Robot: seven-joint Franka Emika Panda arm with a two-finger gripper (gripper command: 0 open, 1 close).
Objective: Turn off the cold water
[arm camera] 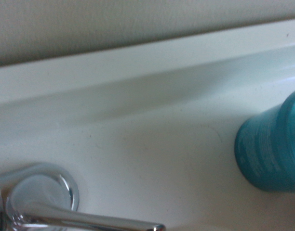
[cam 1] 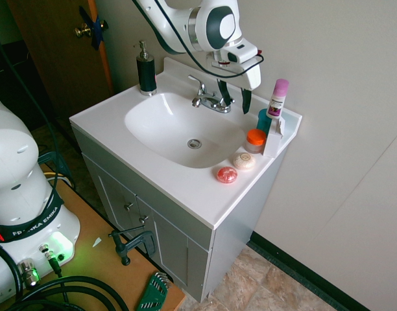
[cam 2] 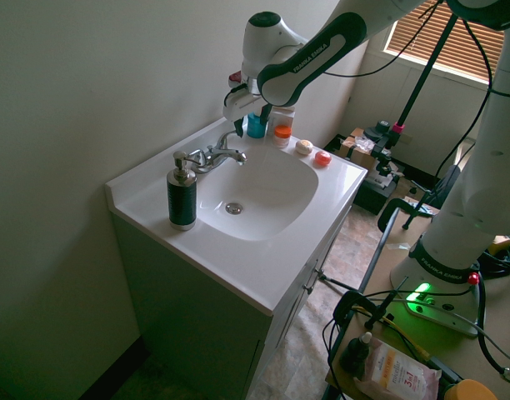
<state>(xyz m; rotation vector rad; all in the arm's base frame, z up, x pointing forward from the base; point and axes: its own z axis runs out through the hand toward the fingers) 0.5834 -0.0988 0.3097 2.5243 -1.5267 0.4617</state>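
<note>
No water stream shows at the chrome faucet spout (cam 1: 199, 100). The cold water lever (cam 1: 218, 103) is the small chrome handle on the faucet's right side, also visible from the opposite side (cam 2: 232, 140) and close up as a shiny lever (arm camera: 89, 220) in the wrist view. My gripper (cam 1: 234, 98) hangs low over the back of the counter, open, with one dark finger (cam 1: 224, 93) right at this lever and the other toward the teal cup. The matching left lever (cam 1: 197, 81) stands untouched.
A teal cup (cam 1: 264, 120) stands just right of the gripper, with a pink-capped bottle (cam 1: 277, 97), an orange-lidded jar (cam 1: 255, 139) and two round soaps (cam 1: 227, 174) nearby. A black soap dispenser (cam 1: 146, 70) is at the back left. The wall rises close behind the sink (cam 1: 166, 129).
</note>
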